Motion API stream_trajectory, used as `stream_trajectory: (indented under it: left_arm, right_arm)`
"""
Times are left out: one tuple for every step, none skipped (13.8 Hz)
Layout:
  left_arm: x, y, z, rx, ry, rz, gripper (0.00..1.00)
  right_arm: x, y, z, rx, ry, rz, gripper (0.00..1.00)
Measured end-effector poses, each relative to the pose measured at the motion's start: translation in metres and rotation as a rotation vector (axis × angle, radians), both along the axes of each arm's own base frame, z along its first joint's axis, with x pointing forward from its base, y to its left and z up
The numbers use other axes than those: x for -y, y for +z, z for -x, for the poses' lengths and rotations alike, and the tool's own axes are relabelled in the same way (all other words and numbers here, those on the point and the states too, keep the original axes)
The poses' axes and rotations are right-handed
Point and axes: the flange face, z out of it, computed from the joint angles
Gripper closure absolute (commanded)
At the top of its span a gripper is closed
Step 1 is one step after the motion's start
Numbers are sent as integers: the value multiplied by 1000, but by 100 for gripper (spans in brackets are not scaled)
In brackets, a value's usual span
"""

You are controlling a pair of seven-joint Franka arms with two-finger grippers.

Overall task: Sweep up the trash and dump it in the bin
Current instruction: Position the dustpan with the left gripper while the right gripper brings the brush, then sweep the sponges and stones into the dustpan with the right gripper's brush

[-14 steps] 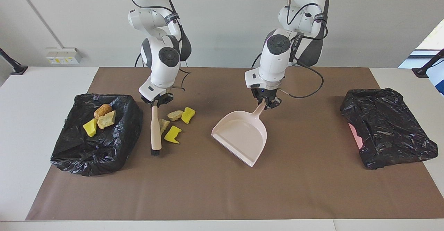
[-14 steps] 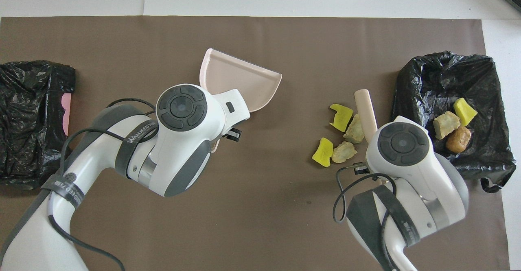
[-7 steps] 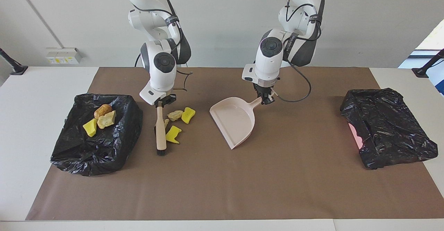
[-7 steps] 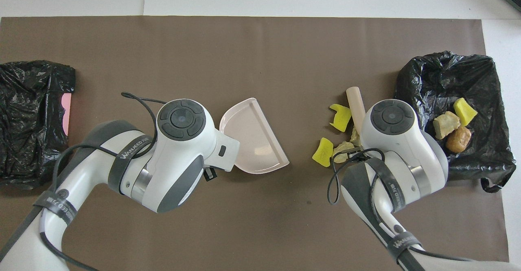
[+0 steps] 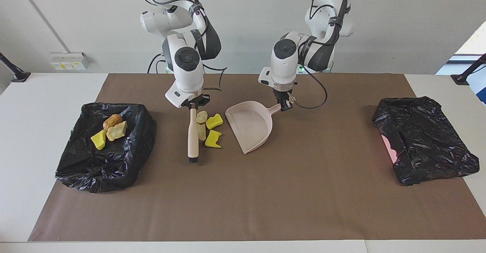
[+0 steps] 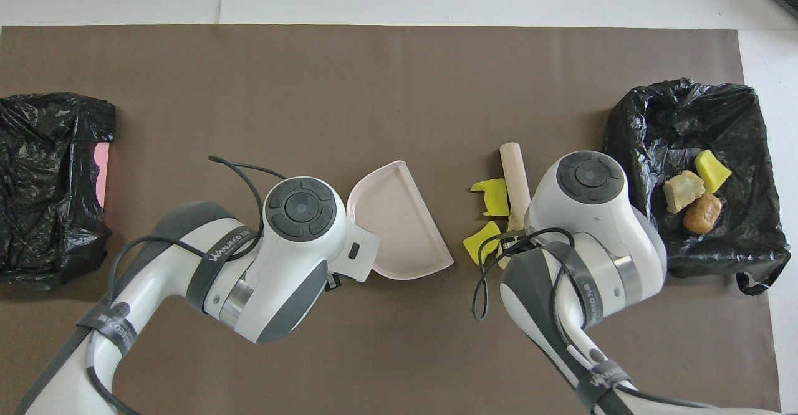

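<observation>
The right pincer (image 5: 194, 105) is clamped on a brush (image 5: 193, 133); the left pincer (image 5: 284, 106) grips a dustpan (image 5: 249, 125); four lumps (image 5: 213, 121) lie between; the brush is best swept steadily toward the pan's mouth.

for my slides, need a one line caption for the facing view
Right gripper holds a beige brush beside yellow and tan spongy lumps; left gripper holds the pink dustpan.

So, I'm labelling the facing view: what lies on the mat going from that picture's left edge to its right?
Open bin bag with trash → brush → loose trash → dustpan → second bin bag.
</observation>
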Motion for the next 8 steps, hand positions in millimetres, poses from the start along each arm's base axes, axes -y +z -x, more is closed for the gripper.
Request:
stream_trajectory:
  left_arm:
    - [-2, -1, 3, 12, -18, -9, 100]
    - [-2, -2, 6, 31, -54, -32, 100]
    - [2, -5, 11, 49, -89, -49, 100]
    - [5, -8, 16, 56, -109, -53, 100]
    - [7, -11, 20, 59, -120, -54, 100]
    - [8, -13, 21, 61, -125, -55, 100]
    - [8, -13, 21, 63, -126, -54, 100]
    - [8, -13, 21, 64, -126, -54, 100]
  right_arm:
    - [11, 7, 1, -12, -10, 24, 100]
    - [21, 9, 5, -24, -12, 50, 100]
    - [28, 4, 13, -34, 7, 82, 100]
    - [31, -2, 23, -49, 28, 104, 100]
    - [31, -12, 34, -70, 43, 118, 100]
    - [28, -22, 45, -91, 59, 126, 100]
    - [23, -31, 53, -106, 73, 127, 100]
    - [16, -39, 58, -111, 81, 115, 100]
